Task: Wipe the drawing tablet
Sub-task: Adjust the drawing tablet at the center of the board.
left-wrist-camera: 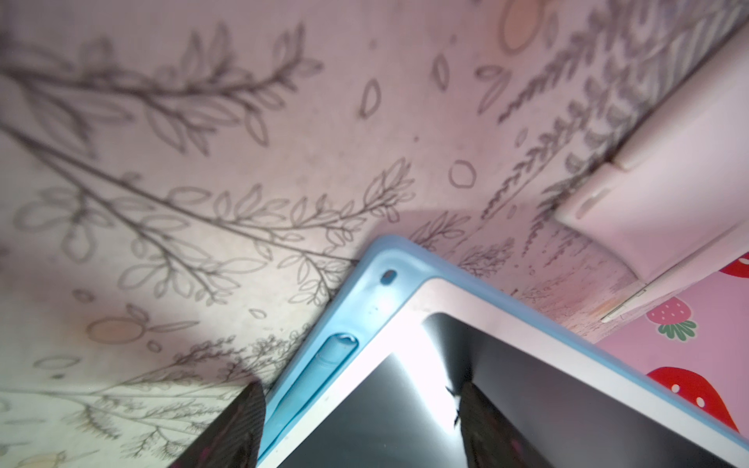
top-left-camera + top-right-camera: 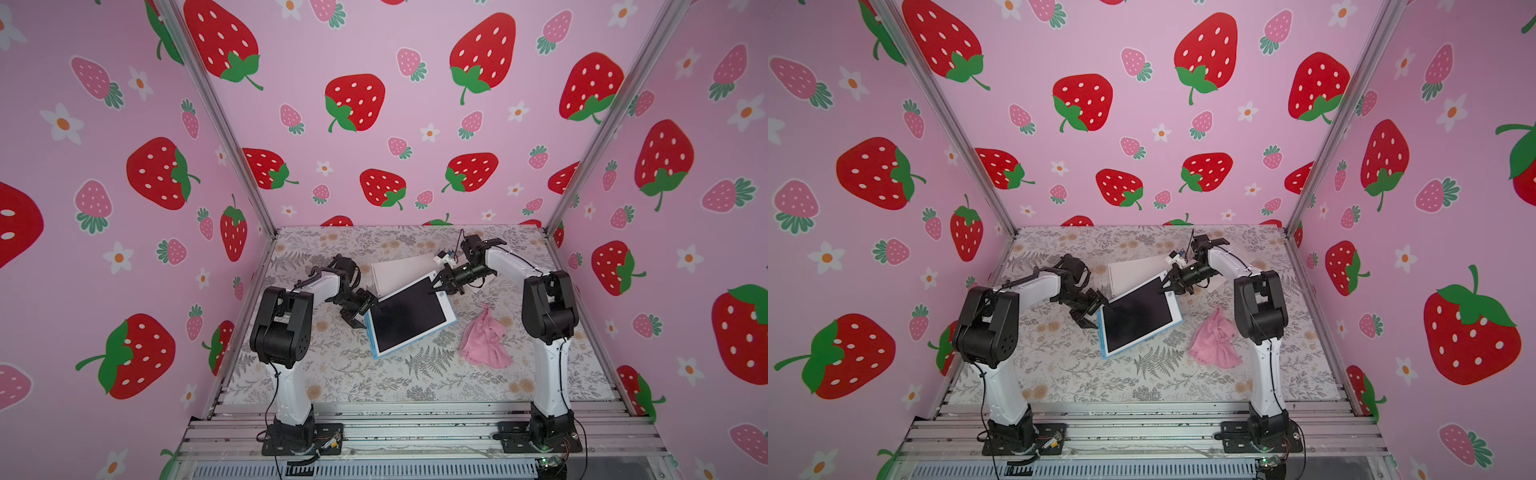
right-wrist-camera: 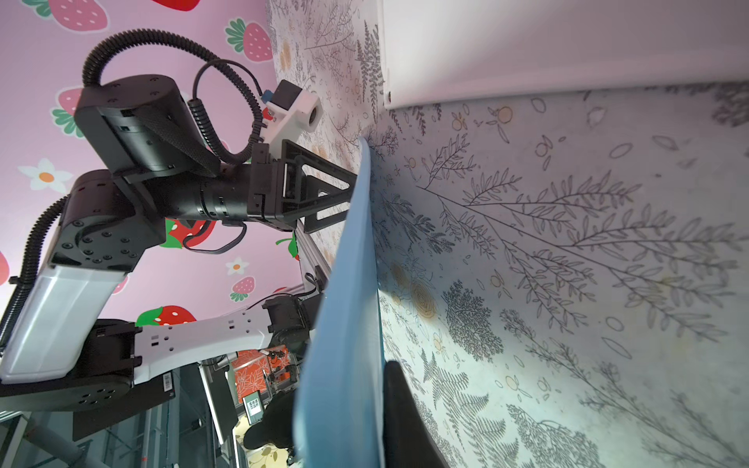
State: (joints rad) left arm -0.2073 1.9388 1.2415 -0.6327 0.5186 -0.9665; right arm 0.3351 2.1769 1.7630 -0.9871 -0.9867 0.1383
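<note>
The drawing tablet (image 2: 409,318) (image 2: 1138,318) has a blue frame, a white border and a black screen, and lies askew in the middle of the table. A crumpled pink cloth (image 2: 486,340) (image 2: 1214,340) sits to its right, touched by neither gripper. My right gripper (image 2: 435,286) (image 2: 1165,286) (image 3: 377,372) is shut on the tablet's far right corner; the tablet's blue back (image 3: 348,304) shows edge-on, raised at that end. My left gripper (image 2: 362,311) (image 2: 1096,311) (image 1: 360,389) is open, with the tablet's far-left corner (image 1: 389,275) between its fingers.
A flat white box (image 2: 399,270) (image 2: 1133,270) (image 1: 668,182) (image 3: 547,48) lies just behind the tablet. The table carries a floral cover (image 2: 374,374). Strawberry-patterned walls close in the back and both sides, and metal rails (image 2: 415,424) run along the front by the arm bases.
</note>
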